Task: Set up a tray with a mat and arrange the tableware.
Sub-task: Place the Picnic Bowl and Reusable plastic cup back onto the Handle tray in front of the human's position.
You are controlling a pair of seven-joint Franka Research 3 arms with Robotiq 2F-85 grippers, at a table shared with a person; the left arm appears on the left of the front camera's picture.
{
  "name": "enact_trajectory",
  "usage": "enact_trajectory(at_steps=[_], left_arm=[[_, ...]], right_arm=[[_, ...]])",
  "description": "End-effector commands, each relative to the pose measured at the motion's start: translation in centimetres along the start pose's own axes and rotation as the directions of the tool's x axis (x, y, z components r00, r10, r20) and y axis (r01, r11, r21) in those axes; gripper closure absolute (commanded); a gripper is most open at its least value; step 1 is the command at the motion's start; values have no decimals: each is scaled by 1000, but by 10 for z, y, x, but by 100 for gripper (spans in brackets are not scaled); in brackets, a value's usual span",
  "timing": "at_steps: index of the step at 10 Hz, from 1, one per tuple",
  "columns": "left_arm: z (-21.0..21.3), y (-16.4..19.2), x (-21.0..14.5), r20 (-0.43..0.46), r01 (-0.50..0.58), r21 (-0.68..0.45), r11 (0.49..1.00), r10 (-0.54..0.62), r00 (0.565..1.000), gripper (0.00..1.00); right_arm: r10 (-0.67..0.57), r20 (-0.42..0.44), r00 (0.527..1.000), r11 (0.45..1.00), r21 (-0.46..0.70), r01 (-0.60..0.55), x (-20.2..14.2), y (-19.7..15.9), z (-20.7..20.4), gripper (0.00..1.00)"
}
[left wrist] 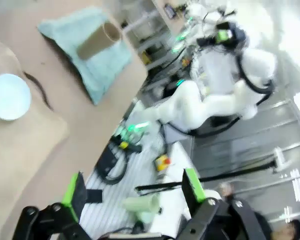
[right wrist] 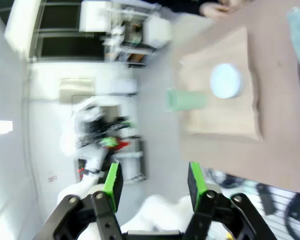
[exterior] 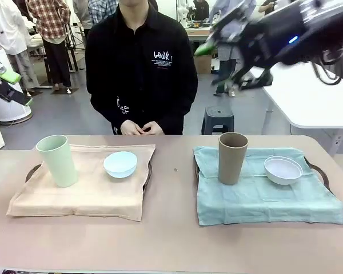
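Two trays hold the tableware. On the beige mat (exterior: 74, 197) of the left tray (exterior: 31, 172) stand a pale green tumbler (exterior: 57, 160) and a light blue bowl (exterior: 120, 164). The teal mat (exterior: 263, 197) on the right tray (exterior: 321, 172) carries a tan-brown tumbler (exterior: 232, 158) and a white bowl (exterior: 283, 170). My right gripper (exterior: 206, 49) hangs blurred high above the table's far right. In its wrist view the right gripper (right wrist: 155, 181) is open and holds nothing. My left gripper (left wrist: 134, 187) is open and bare, raised off the table's left side.
A person in black stands at the far edge with hands (exterior: 140, 128) clasped. Bare table (exterior: 171, 240) lies in front of and between the trays. A white table (exterior: 308, 97) and a stool (exterior: 218, 120) stand behind on the right.
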State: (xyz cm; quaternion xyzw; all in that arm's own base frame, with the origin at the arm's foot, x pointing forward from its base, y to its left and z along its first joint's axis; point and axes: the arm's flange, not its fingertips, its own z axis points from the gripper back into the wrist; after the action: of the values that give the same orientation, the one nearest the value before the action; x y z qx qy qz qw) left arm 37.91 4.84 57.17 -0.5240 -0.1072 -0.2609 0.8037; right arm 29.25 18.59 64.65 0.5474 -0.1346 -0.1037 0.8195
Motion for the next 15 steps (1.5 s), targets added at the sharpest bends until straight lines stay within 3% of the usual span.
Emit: enact_trajectory(at_steps=[1, 3, 4, 5, 6, 7, 8, 9, 10, 13, 14, 15], left_arm=[[9, 32, -8, 145, -136, -158, 978, 160, 976, 0], [18, 51, -28, 272, -175, -295, 939, 258, 927, 0], [16, 49, -29, 276, -179, -249, 952, 247, 929, 0], [17, 61, -28, 190, -158, -228, 961, 203, 960, 0], [17, 61, -28, 190, -158, -228, 961, 203, 960, 0], [22, 67, -34, 238, -171, -253, 952, 232, 943, 0], [22, 64, -33, 216, -195, -251, 948, 251, 944, 0], [23, 75, -36, 197, -264, -251, 931, 316, 928, 0], [23, 84, -40, 195, -312, -252, 916, 363, 911, 0], [23, 84, -39, 190, -409, -246, 879, 457, 869, 0], [21, 93, -43, 198, -326, -264, 908, 382, 903, 0], [21, 93, -43, 198, -326, -264, 908, 382, 903, 0]], right_arm=[[-153, -261, 953, 912, 334, 238, 39, -19, 60, 31], [-193, -283, 939, 870, 394, 297, 43, -65, 73, 31], [-301, -139, 943, 926, 193, 324, 42, -85, 66, 31], [-98, -213, 972, 882, 433, 184, 44, -24, 100, 31], [-98, -213, 972, 882, 433, 184, 44, -24, 100, 31], [-188, -213, 959, 882, 392, 260, 51, -67, 97, 31], [-249, -221, 943, 863, 391, 319, 60, -101, 111, 31], [-281, -317, 906, 817, 415, 399, 57, -134, 129, 31], [-319, -376, 870, 805, 377, 459, 48, -155, 140, 31], [-359, -454, 815, 807, 288, 516, 29, -176, 159, 31], [-357, -442, 823, 833, 248, 494, 29, -167, 155, 31], [-344, -442, 829, 788, 344, 511, 46, -178, 159, 31]])
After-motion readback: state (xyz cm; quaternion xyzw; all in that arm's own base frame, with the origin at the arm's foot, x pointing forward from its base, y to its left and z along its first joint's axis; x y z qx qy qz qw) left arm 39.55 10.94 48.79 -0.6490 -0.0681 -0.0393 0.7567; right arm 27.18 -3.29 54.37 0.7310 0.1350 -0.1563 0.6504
